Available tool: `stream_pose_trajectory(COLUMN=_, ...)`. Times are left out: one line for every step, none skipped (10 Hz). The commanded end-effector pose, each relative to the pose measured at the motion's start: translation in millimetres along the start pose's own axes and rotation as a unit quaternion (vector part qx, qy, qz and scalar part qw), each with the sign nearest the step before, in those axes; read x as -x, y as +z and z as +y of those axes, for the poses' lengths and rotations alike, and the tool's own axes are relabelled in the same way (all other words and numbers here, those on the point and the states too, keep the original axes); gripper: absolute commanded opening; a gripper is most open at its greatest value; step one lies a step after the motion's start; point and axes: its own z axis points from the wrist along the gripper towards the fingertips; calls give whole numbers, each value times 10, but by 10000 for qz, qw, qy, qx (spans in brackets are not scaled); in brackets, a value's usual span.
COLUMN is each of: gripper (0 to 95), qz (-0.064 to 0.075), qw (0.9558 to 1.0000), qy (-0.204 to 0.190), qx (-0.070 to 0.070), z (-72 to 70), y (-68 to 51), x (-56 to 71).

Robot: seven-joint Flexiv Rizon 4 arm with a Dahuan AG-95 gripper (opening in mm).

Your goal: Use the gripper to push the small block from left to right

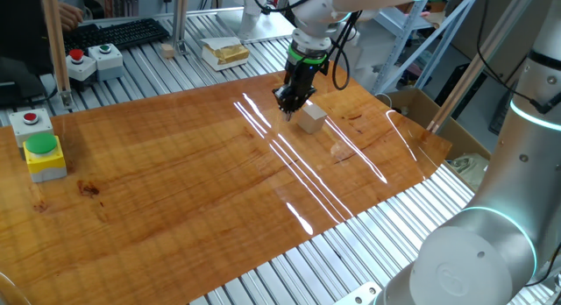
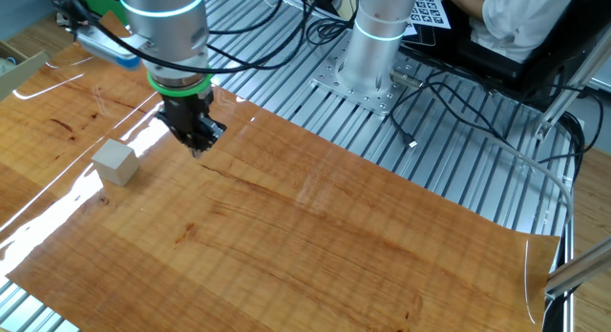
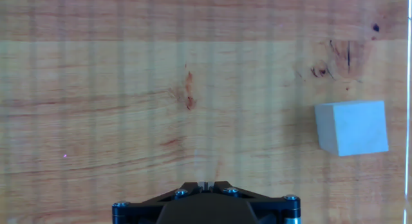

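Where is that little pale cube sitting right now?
The small block sits on the wooden tabletop, just beside the gripper without touching it. In the hand view it lies far right.

The white-grey arm [image 1: 342,7] reached down over the wooden board [image 1: 175,191] from its far edge, its last link close to vertical and ringed in green just above the tool. Black cables looped around the wrist. The gripper [image 1: 287,107] pointed straight down at the board, its black fingers drawn together into one narrow tip — no gap showed between them in either fixed view. The tip stood well above the board, not touching it. From the hand view, only the black front edge of the gripper [image 3: 205,185] showed, fingers meeting at the centre.
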Motion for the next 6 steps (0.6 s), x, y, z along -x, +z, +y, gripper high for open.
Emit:
stream_pose_trajectory(gripper=0, qz=18, qw=10000, qy=-31, qx=19, z=-65, y=-14, x=16)
stream_pose_trajectory(gripper=0, qz=17, qw=10000, qy=-57, qx=8, z=-101, y=-25, x=30)
stream_pose_trajectory(gripper=0, qz=17, qw=10000, qy=-76, qx=-7, z=-151, y=-44, x=49)
stream_pose_trajectory(gripper=0, qz=36, qw=10000, qy=-65, qx=-24, z=-238, y=-55, x=83)
stream_pose_trajectory(gripper=0, qz=52, qw=10000, qy=-70, qx=-29, z=-275, y=-69, x=110)
stream_pose_trajectory(gripper=0, qz=48, qw=10000, qy=-71, qx=-43, z=-324, y=-84, x=145)
